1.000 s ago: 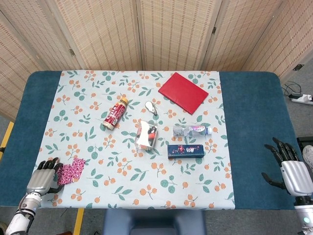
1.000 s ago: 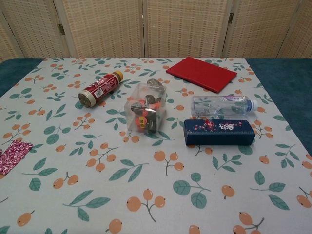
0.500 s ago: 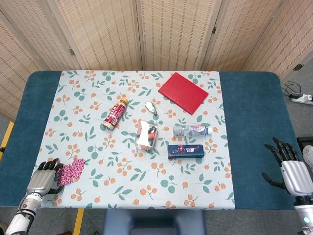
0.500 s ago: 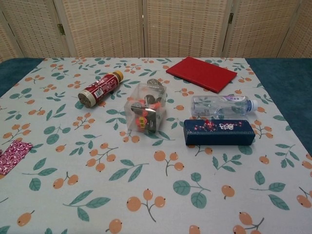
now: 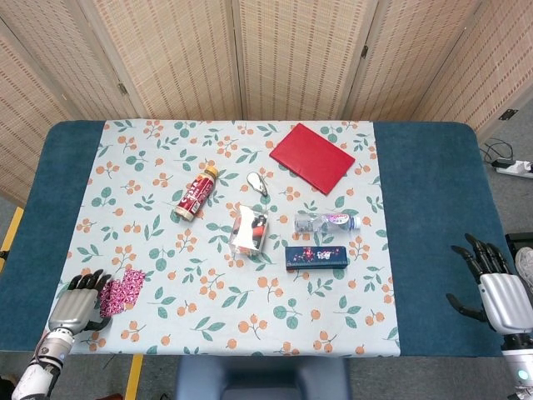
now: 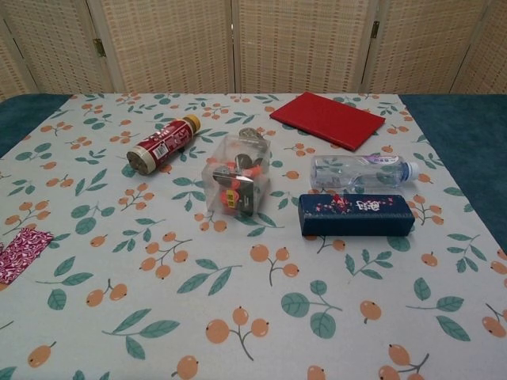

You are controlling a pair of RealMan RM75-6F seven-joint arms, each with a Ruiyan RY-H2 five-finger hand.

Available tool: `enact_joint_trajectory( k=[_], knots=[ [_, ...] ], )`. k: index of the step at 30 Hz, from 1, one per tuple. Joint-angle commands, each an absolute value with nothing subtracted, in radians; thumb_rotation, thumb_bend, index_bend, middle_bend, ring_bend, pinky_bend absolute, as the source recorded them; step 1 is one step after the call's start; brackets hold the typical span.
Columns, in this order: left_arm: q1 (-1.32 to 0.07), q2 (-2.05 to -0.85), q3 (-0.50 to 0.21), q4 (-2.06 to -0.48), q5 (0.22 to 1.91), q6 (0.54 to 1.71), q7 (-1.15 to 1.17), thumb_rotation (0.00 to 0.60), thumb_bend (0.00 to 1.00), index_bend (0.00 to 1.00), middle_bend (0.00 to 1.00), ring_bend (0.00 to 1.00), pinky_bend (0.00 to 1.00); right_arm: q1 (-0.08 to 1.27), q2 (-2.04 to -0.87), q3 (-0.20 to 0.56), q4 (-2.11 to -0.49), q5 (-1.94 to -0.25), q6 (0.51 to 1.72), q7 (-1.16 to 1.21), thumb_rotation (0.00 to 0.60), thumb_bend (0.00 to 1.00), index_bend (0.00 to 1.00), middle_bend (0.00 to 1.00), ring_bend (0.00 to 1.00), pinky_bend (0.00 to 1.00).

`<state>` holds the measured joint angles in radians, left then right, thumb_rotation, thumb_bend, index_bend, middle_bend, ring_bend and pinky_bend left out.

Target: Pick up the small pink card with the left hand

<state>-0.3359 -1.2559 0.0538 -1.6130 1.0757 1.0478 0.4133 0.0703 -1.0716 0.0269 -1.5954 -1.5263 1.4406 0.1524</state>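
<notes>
At the near-left corner of the tabletop (image 5: 433, 208), the left hand (image 5: 73, 307) has slid slightly back toward the edge, its fingers open beside the small pink card (image 5: 122, 291), which has stayed in place. Opposite, the right hand (image 5: 498, 292) stays spread, holding nothing.

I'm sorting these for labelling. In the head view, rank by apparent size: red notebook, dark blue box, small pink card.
1. Red notebook, clearly largest.
2. Dark blue box.
3. Small pink card, though partly hidden by the left hand, so its rank against the box is unsure.
</notes>
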Motion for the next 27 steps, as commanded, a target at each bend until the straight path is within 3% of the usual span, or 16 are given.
enact_joint_trajectory(
  k=[1, 6, 12, 27],
  knots=[
    [-0.336, -1.252, 0.047, -1.627, 1.128, 1.074, 0.391, 0.500, 0.36, 0.03, 0.00, 0.00, 0.00, 0.069, -1.072, 0.027, -1.594, -1.526, 1.442, 0.154, 0.600, 0.27, 0.15, 0.05, 0.03, 0.00],
    [-0.360, -1.273, 0.039, -1.614, 1.164, 1.071, 0.422, 0.515, 0.36, 0.04, 0.00, 0.00, 0.00, 0.067, -1.073, 0.025, -1.588, -1.525, 1.443, 0.160, 0.600, 0.27, 0.15, 0.05, 0.02, 0.00],
    [-0.396, -1.306, 0.029, -1.590, 1.148, 1.043, 0.496, 0.596, 0.36, 0.05, 0.00, 0.00, 0.00, 0.066, -1.074, 0.025, -1.585, -1.524, 1.444, 0.163, 0.600, 0.27, 0.15, 0.05, 0.02, 0.00],
    [-0.434, -1.330, 0.044, -1.585, 1.102, 1.003, 0.589, 0.600, 0.36, 0.02, 0.00, 0.00, 0.00, 0.064, -1.073, 0.026, -1.591, -1.520, 1.443, 0.154, 0.600, 0.27, 0.15, 0.05, 0.02, 0.00]
  ],
)
